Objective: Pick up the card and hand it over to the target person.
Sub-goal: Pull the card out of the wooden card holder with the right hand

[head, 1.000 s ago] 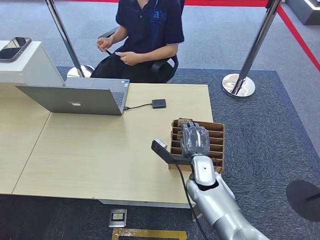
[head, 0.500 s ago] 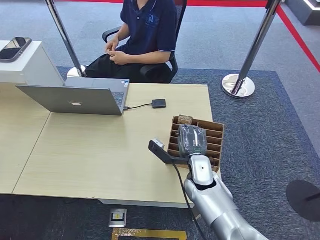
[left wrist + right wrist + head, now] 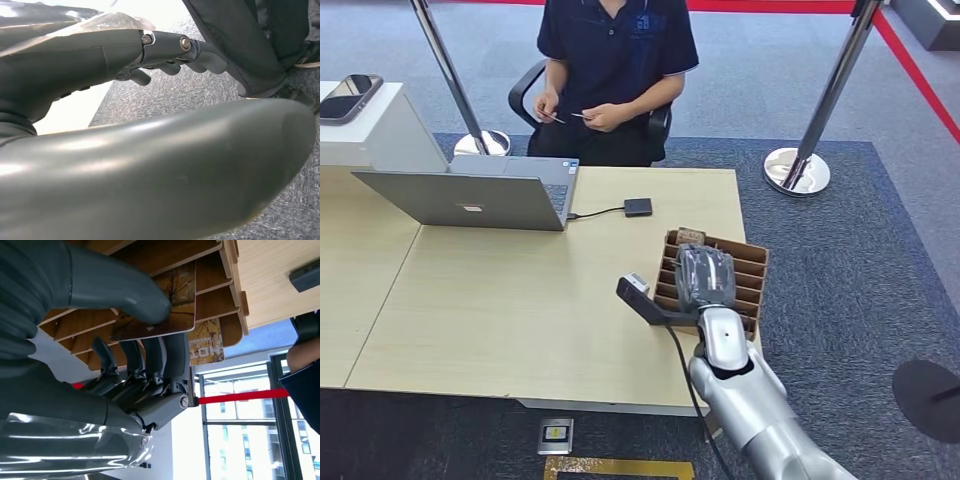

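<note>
- Right hand (image 3: 706, 276) sits over brown slotted wooden card rack (image 3: 752, 285) at table's 4 o'clock corner; silver arm enters from 5 o'clock.
- Wrist view: thick grey thumb (image 3: 124, 290) presses one face of picture-printed card with tree artwork (image 3: 171, 310), dark fingers (image 3: 175, 357) behind the other face, so right hand (image 3: 113, 365) is pinching the card.
- Card is partly in the rack slots (image 3: 151, 260); cannot tell whether it is lifted clear.
- Second card with printed lettering (image 3: 205, 345) stands in a slot beside the pinched one; it shows at the rack's 12 o'clock end (image 3: 690, 237) in the head view.
- Left hand (image 3: 166, 55) hangs beside carpet, fingers loosely curled, nothing in them; cannot tell how tightly closed.
- Seated person in dark blue polo shirt (image 3: 618, 45) at 12 o'clock behind light wooden table (image 3: 509, 300), hands apart, each holding something small.
- Grey open laptop (image 3: 471, 195) at 10 o'clock, cabled to small black flat box (image 3: 638, 207).
- Black phone (image 3: 349, 95) on white stand at 9 o'clock.
- Chrome stanchion base (image 3: 797, 170) at 2 o'clock on blue carpet.
</note>
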